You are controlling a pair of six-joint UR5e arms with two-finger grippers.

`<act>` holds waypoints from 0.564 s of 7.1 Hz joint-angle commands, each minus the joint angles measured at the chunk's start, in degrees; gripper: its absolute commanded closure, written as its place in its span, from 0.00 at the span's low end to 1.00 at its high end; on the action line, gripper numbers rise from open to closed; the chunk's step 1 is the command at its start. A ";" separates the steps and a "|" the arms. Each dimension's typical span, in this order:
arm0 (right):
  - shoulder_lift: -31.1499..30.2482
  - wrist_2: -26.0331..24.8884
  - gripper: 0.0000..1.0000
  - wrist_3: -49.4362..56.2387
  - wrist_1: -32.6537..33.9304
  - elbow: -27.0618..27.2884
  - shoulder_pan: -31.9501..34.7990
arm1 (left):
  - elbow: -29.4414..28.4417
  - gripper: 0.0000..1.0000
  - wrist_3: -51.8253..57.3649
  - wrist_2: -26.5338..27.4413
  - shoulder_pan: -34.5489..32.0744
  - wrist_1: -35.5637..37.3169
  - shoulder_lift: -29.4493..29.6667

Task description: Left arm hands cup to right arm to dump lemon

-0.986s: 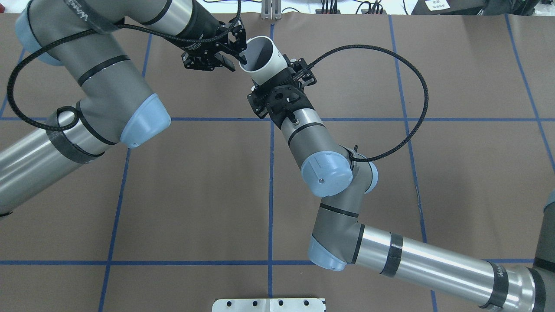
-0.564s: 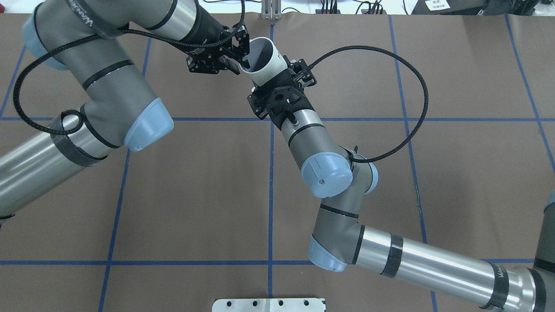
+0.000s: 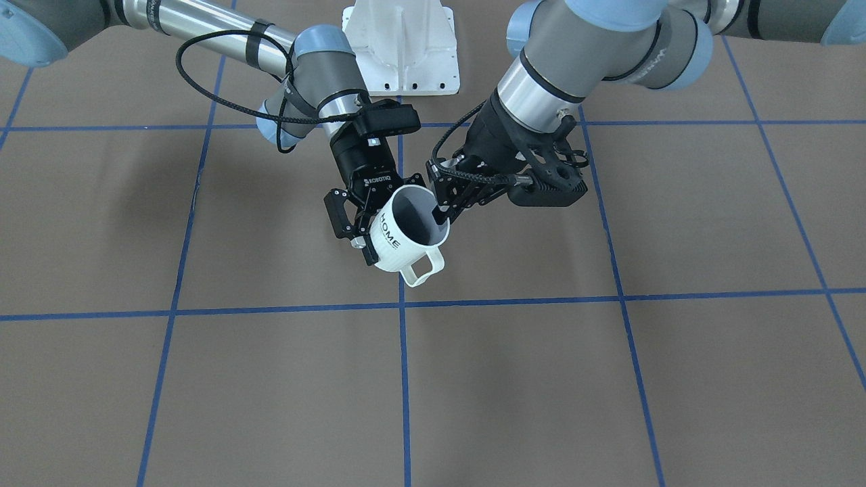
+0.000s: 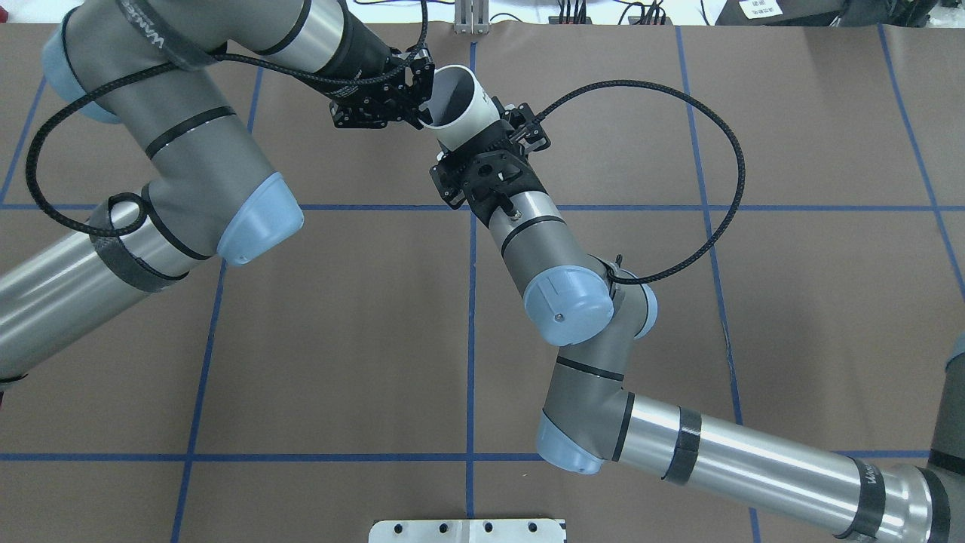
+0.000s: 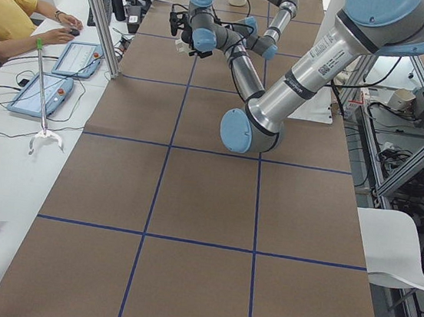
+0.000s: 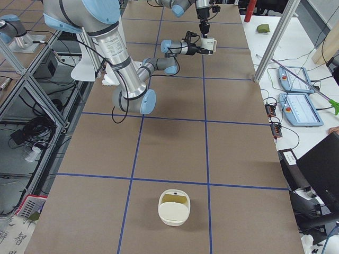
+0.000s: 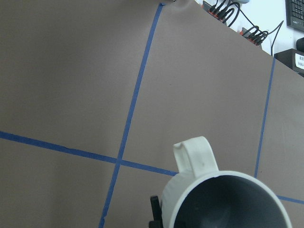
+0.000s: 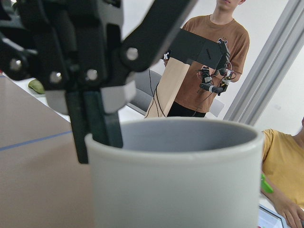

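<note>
1. While the cup point(image 3: 396, 247) hangs above the worktop point(image 3: 609, 372) mid-handover, the left gripper point(image 4: 422, 105) pinches its rim and the right gripper point(image 4: 486, 136) clasps its body.
2. It looks rigid, glazed, slick and breakable; a firm hold round the body seems safer than the rim or handle.
3. No lemon shows inside.

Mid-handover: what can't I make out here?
Lemon: unseen; floor of the cup hidden by its own wall in front-facing, overhead and right wrist views, cut off at left wrist view's bottom edge.
Left end effector: rim grip unclear, blurred in right wrist view.
Right end effector: one finger behind the cup, front-facing view.
</note>
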State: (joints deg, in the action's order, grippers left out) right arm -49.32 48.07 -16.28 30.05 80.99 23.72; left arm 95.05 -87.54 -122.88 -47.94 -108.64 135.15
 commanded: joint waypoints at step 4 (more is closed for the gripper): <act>-1.22 -0.17 0.01 -0.07 -0.26 0.13 -0.60 | -0.30 1.00 0.18 0.01 -0.04 0.10 -0.07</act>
State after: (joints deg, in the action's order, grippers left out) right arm -50.20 47.90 -16.37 29.93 81.05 23.23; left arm 94.79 -87.43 -122.87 -47.99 -108.55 135.12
